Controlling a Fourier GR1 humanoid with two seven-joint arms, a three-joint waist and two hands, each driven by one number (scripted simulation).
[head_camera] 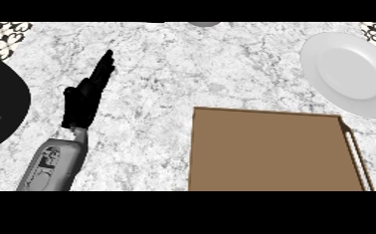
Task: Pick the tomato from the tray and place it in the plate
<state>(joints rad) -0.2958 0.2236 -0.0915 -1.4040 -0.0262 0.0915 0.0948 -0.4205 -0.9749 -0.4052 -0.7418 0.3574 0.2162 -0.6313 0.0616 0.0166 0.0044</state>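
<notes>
A brown tray lies at the lower right of the counter, and no tomato shows on it or anywhere else. At the right edge sits a white plate with nothing on it. My left hand is at the left, well away from the tray, with its fingers straight and pointing up and away; it holds nothing. My right hand does not show in the head view.
A black rounded object reaches in from the left edge, close to my left forearm. A small grey thing peeks in at the top edge. Marble counter spreads between my left hand and the plate.
</notes>
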